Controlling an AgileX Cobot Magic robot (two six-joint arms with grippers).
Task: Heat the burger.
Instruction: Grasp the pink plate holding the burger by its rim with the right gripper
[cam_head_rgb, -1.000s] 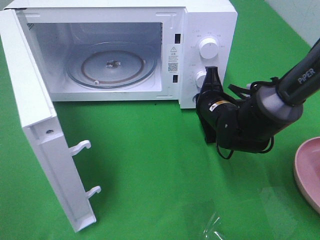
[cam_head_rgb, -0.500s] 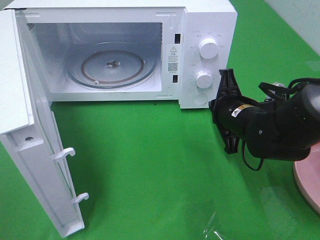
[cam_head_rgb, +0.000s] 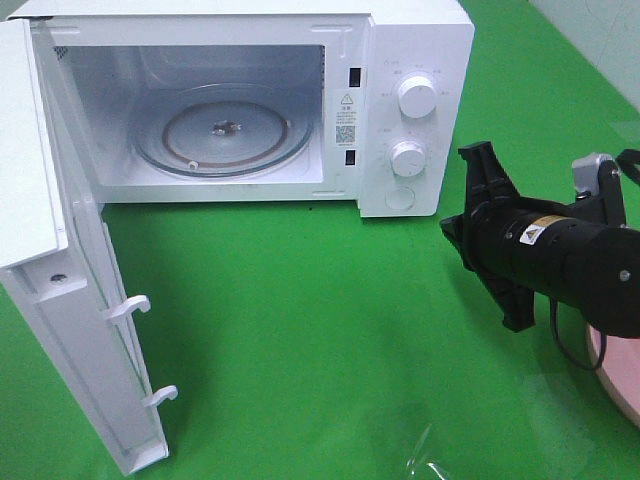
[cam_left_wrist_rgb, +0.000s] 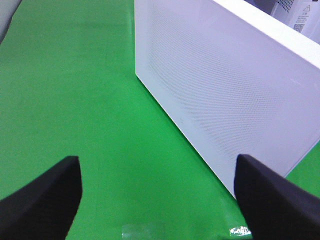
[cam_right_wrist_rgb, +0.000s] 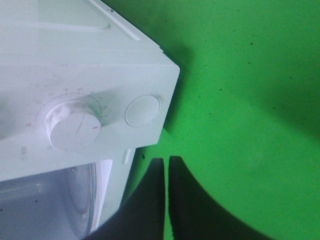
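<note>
While microwave (cam_head_rgb: 425, 40) door (cam_head_rgb: 60, 300) stands wide, burger not in view. Right gripper (cam_right_wrist_rgb: 166, 167) jaws closed, empty, at microwave's 4 o'clock; left gripper (cam_left_wrist_rgb: 156, 170) jaws spread, empty. Burger judged soft, light, stacked: take bun sides gently.

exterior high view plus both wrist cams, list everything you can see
table: one, green, under everything
microwave: one, white, back left of the table
door: one, white, swung open at the microwave's left
turntable: one, clear glass, inside the empty cavity
knobs: two, white, stacked on the control panel
button: one, white, round, below the knobs
plate: one, pink, right edge, partly hidden by the arm
clear patch: one, transparent, near table edge; cannot tell what
left gripper: one, black, open, facing a white microwave panel
right gripper: one, black, shut, empty, right of the control panel
</note>
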